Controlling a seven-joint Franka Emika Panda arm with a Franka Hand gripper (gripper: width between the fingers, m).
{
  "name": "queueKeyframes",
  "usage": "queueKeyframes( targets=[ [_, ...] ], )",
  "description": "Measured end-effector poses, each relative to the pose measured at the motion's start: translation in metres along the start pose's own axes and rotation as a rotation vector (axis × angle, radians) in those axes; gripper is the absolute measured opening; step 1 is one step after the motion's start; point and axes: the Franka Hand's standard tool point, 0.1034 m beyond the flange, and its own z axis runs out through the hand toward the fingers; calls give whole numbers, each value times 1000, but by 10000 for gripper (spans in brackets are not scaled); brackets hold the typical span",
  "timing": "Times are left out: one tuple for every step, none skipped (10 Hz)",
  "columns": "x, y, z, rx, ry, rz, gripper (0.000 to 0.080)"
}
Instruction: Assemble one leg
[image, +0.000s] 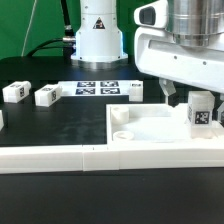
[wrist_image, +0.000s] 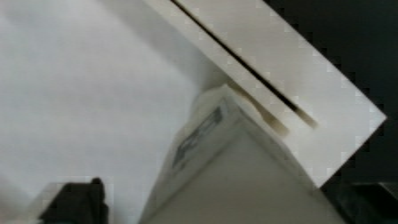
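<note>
White border rail (image: 100, 158) nearest; behind, leg (image: 201, 111) upright on panel (image: 150, 128), long axis vertical, jaws apart.

The black table (image: 60, 135) holds a big white panel (image: 150, 128). Behind it: marker board (image: 98, 88), w/ 3 small white legs (image: 47, 95) nearby.

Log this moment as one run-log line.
gripper: open | leg: upright at panel corner, between fingers, not clamped | other legs: loose on table | marker board: behind
</note>
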Motion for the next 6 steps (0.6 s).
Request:
queueKeyframes(
  targets=[
    [0, 0, 0, -1, 1, -91, 649],
    [0, 0, 0, -3, 3, -222, 649],
    [1, 0, 0, -2, 4, -253, 649],
    [1, 0, 1, -10, 12, -411, 649],
    [1, 0, 1, -9, 15, -501, 649],
    [3, 1, 1, -13, 17, -615, 626]
  ],
)
